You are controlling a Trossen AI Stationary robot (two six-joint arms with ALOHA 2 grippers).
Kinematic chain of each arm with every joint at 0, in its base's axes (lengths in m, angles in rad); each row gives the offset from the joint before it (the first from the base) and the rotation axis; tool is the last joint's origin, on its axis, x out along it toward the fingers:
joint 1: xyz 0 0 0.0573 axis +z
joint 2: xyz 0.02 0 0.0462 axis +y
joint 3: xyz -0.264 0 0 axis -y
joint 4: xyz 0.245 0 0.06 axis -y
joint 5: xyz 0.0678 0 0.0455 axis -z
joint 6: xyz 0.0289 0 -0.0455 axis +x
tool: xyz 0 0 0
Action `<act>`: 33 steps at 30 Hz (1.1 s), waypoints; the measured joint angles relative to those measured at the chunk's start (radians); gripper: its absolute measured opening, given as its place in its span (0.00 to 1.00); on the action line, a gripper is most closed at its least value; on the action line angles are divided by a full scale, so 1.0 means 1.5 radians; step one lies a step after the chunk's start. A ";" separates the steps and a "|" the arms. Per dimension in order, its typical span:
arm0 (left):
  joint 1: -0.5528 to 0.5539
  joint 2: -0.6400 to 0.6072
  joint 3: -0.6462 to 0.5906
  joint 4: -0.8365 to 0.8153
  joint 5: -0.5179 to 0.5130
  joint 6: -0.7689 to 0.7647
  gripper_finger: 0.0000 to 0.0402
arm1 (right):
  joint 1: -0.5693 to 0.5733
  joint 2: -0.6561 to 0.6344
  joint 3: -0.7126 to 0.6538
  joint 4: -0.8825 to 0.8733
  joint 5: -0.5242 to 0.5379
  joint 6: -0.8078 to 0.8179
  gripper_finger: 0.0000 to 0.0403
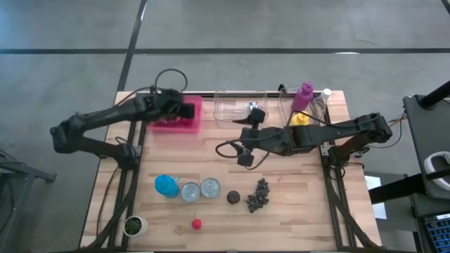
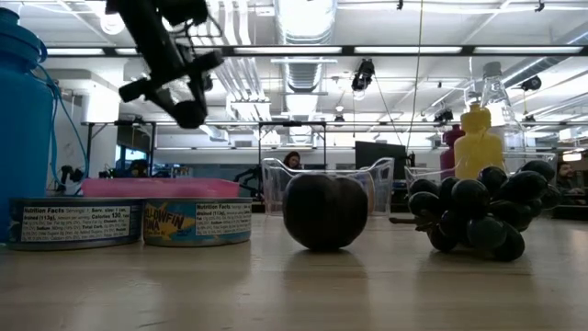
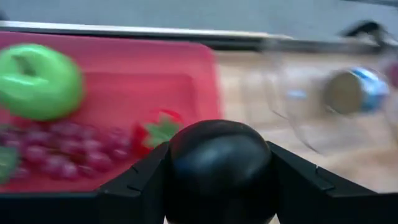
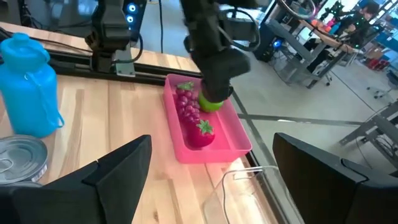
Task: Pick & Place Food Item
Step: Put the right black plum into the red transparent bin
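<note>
My left gripper (image 3: 217, 186) grips 1 dark plum (image 3: 219, 168) above the pink tray (image 3: 186, 81); right gripper (image 4: 208, 186) open mid-table.

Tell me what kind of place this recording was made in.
Most likely a robotics lab or workshop. The wooden table stands on a bare concrete floor; exposed ceiling ducts and strip lights run overhead, and workbenches with equipment fill the room behind.
</note>
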 joint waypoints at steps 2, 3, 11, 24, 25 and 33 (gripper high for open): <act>0.051 0.000 -0.009 0.000 0.006 0.019 0.53 | 0.000 0.000 0.000 0.000 0.000 -0.001 0.82; 0.072 0.000 -0.017 0.005 0.008 0.027 0.53 | 0.000 0.000 0.000 0.000 0.000 -0.003 0.82; 0.167 0.005 -0.115 0.106 0.037 0.028 0.53 | 0.000 0.000 0.000 0.000 0.000 -0.008 0.86; 0.179 0.082 -0.148 0.183 0.020 -0.025 0.53 | -0.002 0.000 0.000 0.002 0.001 -0.018 0.85; 0.181 0.085 -0.148 0.184 0.016 -0.026 0.53 | -0.001 0.000 0.000 0.002 0.001 -0.018 0.84; 0.201 0.088 -0.148 0.185 0.006 -0.027 0.57 | 0.000 0.000 0.000 0.002 0.001 -0.008 0.82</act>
